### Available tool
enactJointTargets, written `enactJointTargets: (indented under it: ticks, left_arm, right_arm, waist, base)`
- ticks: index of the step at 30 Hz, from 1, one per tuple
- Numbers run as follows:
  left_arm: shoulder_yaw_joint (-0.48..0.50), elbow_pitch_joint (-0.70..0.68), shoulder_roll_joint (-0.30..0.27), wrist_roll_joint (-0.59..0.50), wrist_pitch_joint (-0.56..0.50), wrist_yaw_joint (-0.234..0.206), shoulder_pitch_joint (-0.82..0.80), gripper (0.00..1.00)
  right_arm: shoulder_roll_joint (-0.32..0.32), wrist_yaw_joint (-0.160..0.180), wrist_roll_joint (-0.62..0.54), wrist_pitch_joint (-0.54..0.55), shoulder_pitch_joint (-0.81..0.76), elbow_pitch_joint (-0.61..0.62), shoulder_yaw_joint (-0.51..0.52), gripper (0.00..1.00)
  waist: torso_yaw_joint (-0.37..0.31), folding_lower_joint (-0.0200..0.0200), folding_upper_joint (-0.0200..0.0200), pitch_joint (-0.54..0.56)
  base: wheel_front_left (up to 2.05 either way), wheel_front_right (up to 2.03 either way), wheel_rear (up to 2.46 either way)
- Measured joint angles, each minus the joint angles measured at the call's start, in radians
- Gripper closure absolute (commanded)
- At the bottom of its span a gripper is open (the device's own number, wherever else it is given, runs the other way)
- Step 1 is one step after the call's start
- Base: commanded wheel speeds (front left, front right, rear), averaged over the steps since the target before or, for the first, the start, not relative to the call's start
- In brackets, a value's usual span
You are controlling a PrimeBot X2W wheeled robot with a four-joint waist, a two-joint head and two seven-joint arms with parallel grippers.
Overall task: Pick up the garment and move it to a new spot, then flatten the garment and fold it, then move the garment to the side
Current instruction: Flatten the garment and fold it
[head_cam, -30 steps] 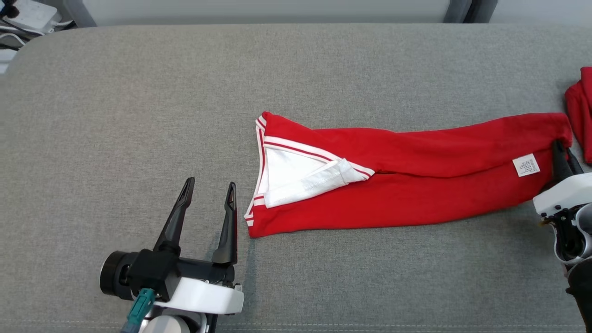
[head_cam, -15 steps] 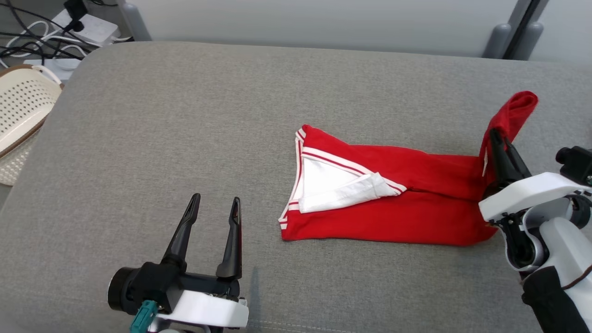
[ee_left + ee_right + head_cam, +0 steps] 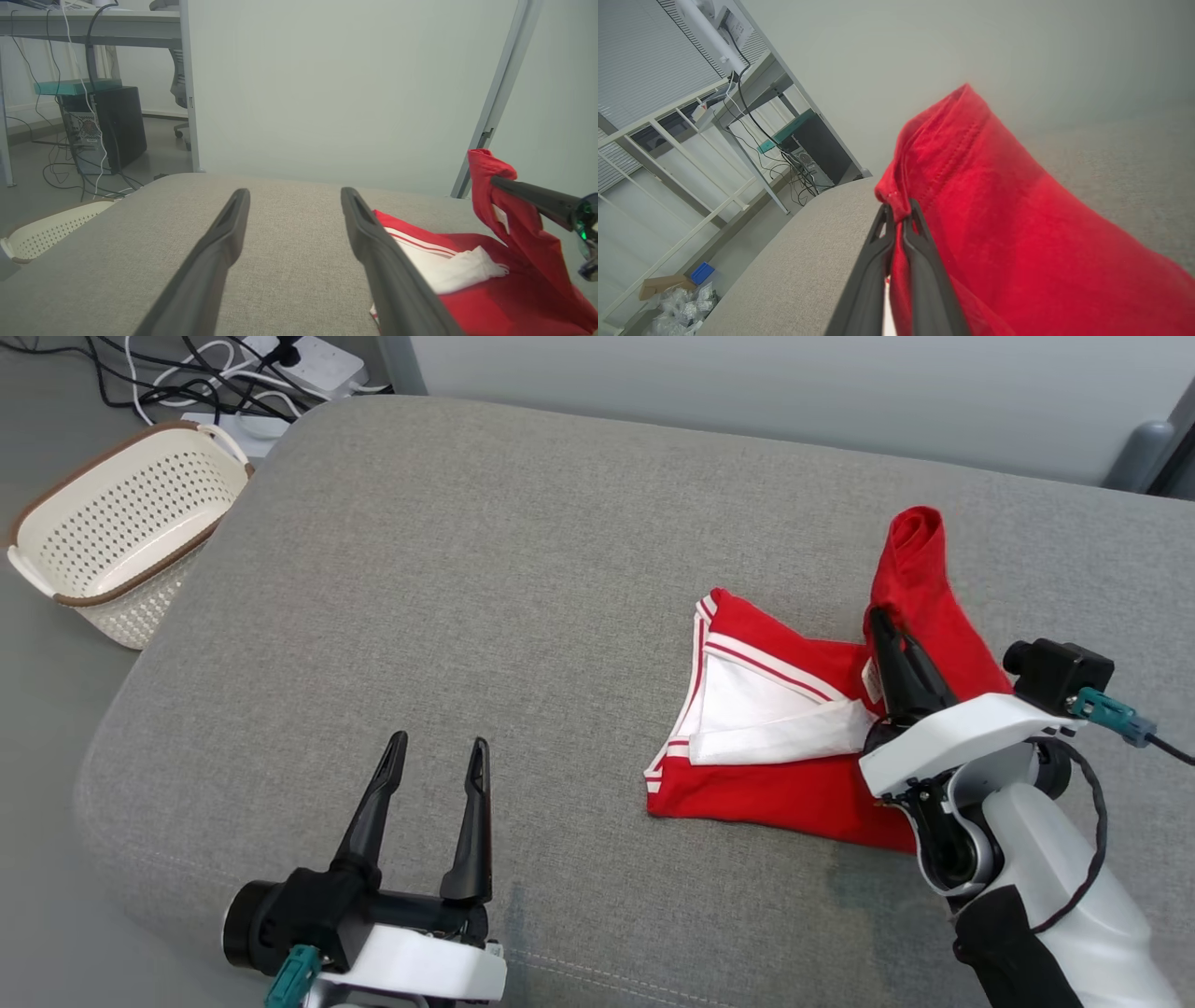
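Head view: pinching raised end of garment (image 3: pixel 775 793) in right gripper (image 3: pixel 876 613), tips closed tight. Holding left gripper (image 3: pixel 440 742) wide, empty, above cushion (image 3: pixel 467 569), apart from garment.

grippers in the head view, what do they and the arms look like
Each has two long dark tapering fingers with slotted tips on a white housing. The left gripper has a black block and a teal connector. The right gripper carries a black camera box with a teal plug and black cable; its forearm is white with a black cuff.
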State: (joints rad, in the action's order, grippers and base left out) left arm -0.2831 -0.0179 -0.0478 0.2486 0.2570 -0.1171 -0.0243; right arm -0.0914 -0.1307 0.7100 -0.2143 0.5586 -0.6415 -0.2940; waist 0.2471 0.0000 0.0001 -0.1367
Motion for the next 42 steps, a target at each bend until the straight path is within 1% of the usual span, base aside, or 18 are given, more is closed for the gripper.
enactJointTargets:
  ticks: [4,9,10,11,16,23,24,25,26,27,28,36,40,42]
  left_arm:
    - [-0.008,0.000,0.000,0.004,0.000,0.000,0.000,0.00]
    - [-0.012,0.000,0.000,0.013,0.000,-0.011,-0.001,0.00]
    - [-0.012,0.000,0.000,0.013,0.000,-0.011,-0.001,0.00]
    - [-0.019,0.000,0.000,0.027,0.000,-0.012,-0.002,0.00]
    - [-0.028,0.001,0.001,0.035,0.000,-0.016,-0.006,0.00]
    - [-0.034,0.004,0.000,0.035,0.000,-0.017,-0.010,0.00]
    - [-0.035,0.004,0.000,0.035,0.000,-0.021,-0.011,0.00]
    - [-0.035,0.004,0.000,0.035,0.000,-0.021,-0.011,0.00]
    - [-0.036,0.004,0.001,0.035,0.000,-0.022,-0.011,0.00]
    - [-0.036,0.004,0.001,0.035,0.000,-0.022,-0.011,0.00]
    - [-0.036,0.004,0.001,0.037,0.000,-0.022,-0.011,0.00]
    - [-0.035,0.009,0.001,0.041,0.000,-0.022,-0.013,0.00]
    - [-0.029,0.012,0.000,0.040,0.000,-0.022,-0.013,0.00]
    - [-0.025,0.012,0.000,0.040,0.000,-0.022,-0.013,0.00]
  right_arm:
    - [0.018,0.000,-0.008,0.004,0.000,-0.033,-0.010,1.00]
    - [0.022,0.000,-0.008,0.009,0.007,-0.055,-0.077,1.00]
    - [0.022,0.000,-0.008,0.009,0.007,-0.055,-0.077,1.00]
    - [0.022,0.000,0.010,0.009,0.009,-0.057,-0.113,1.00]
    - [0.022,0.000,0.073,0.001,0.028,-0.062,-0.200,1.00]
    - [0.023,0.000,0.131,-0.015,0.052,-0.140,-0.258,1.00]
    - [0.023,0.000,0.142,-0.017,0.057,-0.149,-0.266,0.94]
    - [0.023,0.000,0.142,-0.017,0.057,-0.149,-0.266,0.66]
    - [0.023,0.000,0.153,-0.017,0.062,-0.155,-0.276,0.54]
    - [0.023,0.000,0.166,-0.021,0.067,-0.159,-0.285,0.16]
    - [0.023,0.000,0.182,-0.023,0.071,-0.160,-0.295,0.00]
    - [0.023,0.000,0.341,-0.026,0.080,-0.138,-0.390,0.00]
    - [0.023,0.000,0.364,-0.033,0.095,-0.119,-0.408,0.00]
    - [0.025,0.000,0.330,-0.033,0.103,-0.108,-0.384,0.00]
  waist:
    - [0.018,0.0000,0.0000,-0.011]
    - [0.030,0.0000,0.0000,-0.030]
    - [0.030,0.0000,0.0000,-0.030]
    - [0.035,0.0000,0.0000,-0.036]
    - [0.049,0.0000,0.0000,-0.044]
    - [0.065,0.0000,0.0000,-0.046]
    - [0.066,0.0000,0.0000,-0.046]
    - [0.066,0.0000,0.0000,-0.046]
    - [0.067,0.0000,0.0000,-0.046]
    - [0.067,0.0000,0.0000,-0.047]
    - [0.067,0.0000,0.0000,-0.047]
    - [0.056,0.0000,0.0000,-0.035]
    - [0.039,0.0000,0.0000,-0.024]
    - [0.028,0.0000,0.0000,-0.019]
  base:
    - [0.00,0.00,0.00]
    - [0.00,0.00,0.00]
    - [0.00,0.00,0.00]
    - [0.00,0.00,0.00]
    - [0.00,0.00,0.00]
    - [0.00,0.00,0.00]
    - [0.00,0.00,0.00]
    - [0.00,0.00,0.00]
    - [0.00,0.00,0.00]
    - [0.00,0.00,0.00]
    - [0.00,0.00,0.00]
    - [0.00,0.00,0.00]
    - [0.00,0.00,0.00]
    - [0.00,0.00,0.00]
